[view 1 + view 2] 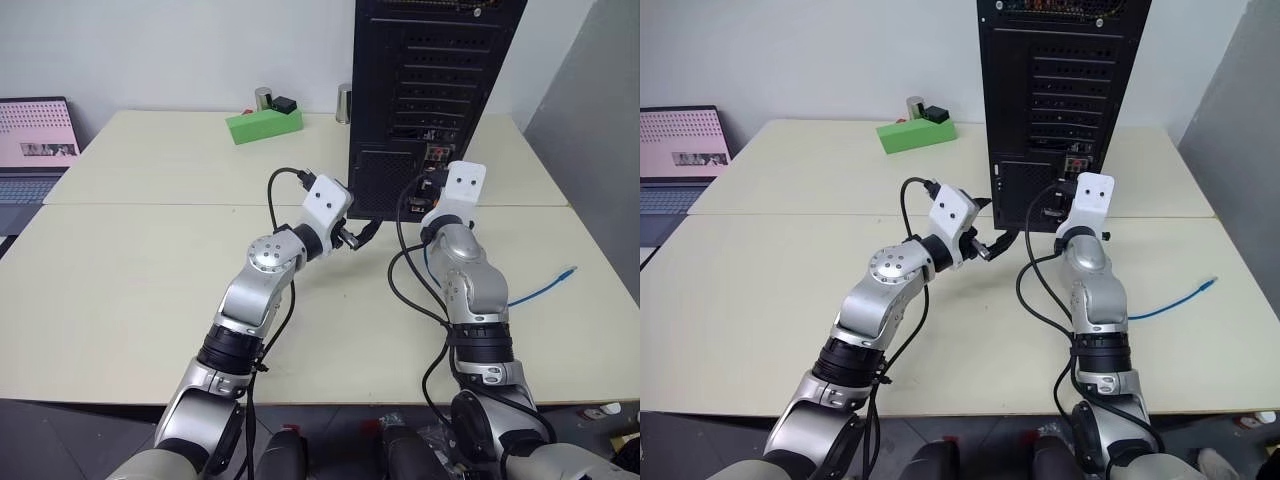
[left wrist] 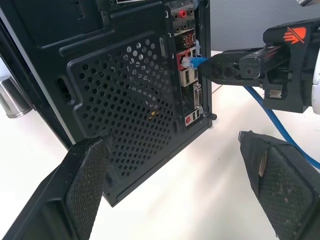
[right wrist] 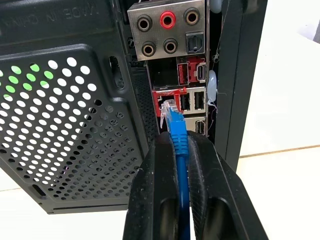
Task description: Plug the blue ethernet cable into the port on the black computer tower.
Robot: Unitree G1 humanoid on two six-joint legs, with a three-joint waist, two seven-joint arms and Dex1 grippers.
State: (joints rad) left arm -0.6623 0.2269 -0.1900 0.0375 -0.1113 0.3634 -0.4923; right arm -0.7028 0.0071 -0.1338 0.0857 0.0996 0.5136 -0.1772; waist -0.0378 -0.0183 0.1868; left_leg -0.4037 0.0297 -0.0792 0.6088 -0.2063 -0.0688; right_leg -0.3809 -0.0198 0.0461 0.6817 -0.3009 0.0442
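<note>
**Plug held at the tower's rear ports**

The black computer tower (image 1: 430, 90) stood upright at the far side of the cream table (image 1: 140, 290), its perforated rear panel and strip of coloured connectors facing the robot. The right gripper (image 3: 175, 145) reached level toward that strip, its two black fingers pinched tight on the blue ethernet cable (image 3: 178, 142) just behind the clear plug. The plug tip sat right at the red-framed port block, low on the connector strip, beside the USB sockets; whether it had entered a socket could not be told. From the grip the cable trailed back past the right arm and out across the table to the right, where its other end (image 1: 569, 271) lay loose on the surface.

The left gripper (image 2: 175, 180) hung just left of the right one, near the tower's lower vent grille, its fingers spread wide and holding nothing.

Farther back on the table, left of the tower, lay a green block (image 1: 263, 124) with a small black item on it and a metal can (image 1: 263, 98) behind it. Another metal can (image 1: 343, 103) stood just beside the tower. An open laptop (image 1: 35, 145) sat at the far left edge.
</note>
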